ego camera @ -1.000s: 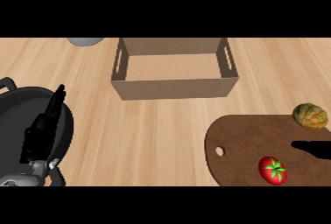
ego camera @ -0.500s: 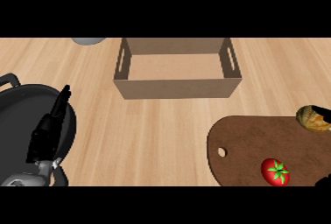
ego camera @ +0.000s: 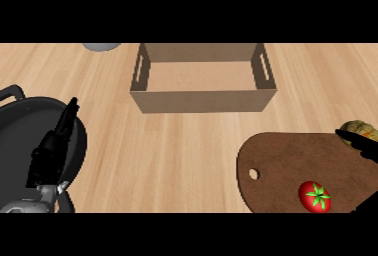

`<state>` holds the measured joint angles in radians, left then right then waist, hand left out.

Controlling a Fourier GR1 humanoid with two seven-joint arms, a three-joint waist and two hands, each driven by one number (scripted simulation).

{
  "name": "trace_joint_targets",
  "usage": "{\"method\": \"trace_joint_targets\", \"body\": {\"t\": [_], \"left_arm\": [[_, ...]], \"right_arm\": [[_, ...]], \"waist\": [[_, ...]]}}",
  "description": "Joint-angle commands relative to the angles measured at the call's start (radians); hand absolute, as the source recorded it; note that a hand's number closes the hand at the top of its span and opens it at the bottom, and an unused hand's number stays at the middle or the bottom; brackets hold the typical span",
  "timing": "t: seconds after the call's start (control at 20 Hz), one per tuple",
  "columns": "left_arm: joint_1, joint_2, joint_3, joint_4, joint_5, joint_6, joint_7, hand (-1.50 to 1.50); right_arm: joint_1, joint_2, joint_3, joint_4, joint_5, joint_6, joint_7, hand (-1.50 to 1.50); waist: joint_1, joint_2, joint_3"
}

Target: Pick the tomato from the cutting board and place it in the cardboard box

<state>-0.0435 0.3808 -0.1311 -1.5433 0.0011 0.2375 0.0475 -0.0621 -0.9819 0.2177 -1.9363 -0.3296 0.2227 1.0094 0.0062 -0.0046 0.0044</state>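
One tomato [ego camera: 316,196] lies near the front right of the cutting board [ego camera: 284,160], below and just left of my right hand [ego camera: 359,144] at the view's right edge, whose straight fingers hold nothing. My left hand [ego camera: 53,147] rests extended over the black pan [ego camera: 13,120], well apart. The cardboard box [ego camera: 203,100] stands beyond the board, up and left.

Light wooden counter [ego camera: 184,150], pale plank grain, evenly lit, no strong shadows

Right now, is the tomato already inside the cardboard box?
No, the tomato lies on the brown cutting board, and the cardboard box farther up the counter holds nothing.
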Motion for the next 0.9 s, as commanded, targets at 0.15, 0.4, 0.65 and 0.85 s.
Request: {"method": "trace_joint_targets", "body": {"t": [0.15,0.4,0.65,0.85], "left_arm": [[0.050,-0.022,-0.006,-0.008,-0.016,-0.011,0.039,0.00],[0.024,-0.050,-0.016,-0.017,-0.054,0.008,0.088,0.00],[0.020,-0.034,0.039,0.041,-0.030,-0.044,0.039,0.00],[0.117,-0.036,0.035,-0.035,-0.033,-0.062,0.009,0.00]], "right_arm": [[0.007,0.022,0.055,-0.047,0.029,0.014,0.160,-1.50],[-0.020,0.077,0.096,0.011,0.094,-0.006,0.158,-1.50],[0.043,0.119,0.119,0.012,0.177,-0.025,0.103,-1.50],[0.059,0.147,0.120,0.005,0.197,-0.032,0.112,-1.50]], "waist": [[-0.004,0.003,-0.005],[-0.001,0.004,-0.005],[-0.009,0.004,-0.005],[-0.004,0.003,-0.005]]}}
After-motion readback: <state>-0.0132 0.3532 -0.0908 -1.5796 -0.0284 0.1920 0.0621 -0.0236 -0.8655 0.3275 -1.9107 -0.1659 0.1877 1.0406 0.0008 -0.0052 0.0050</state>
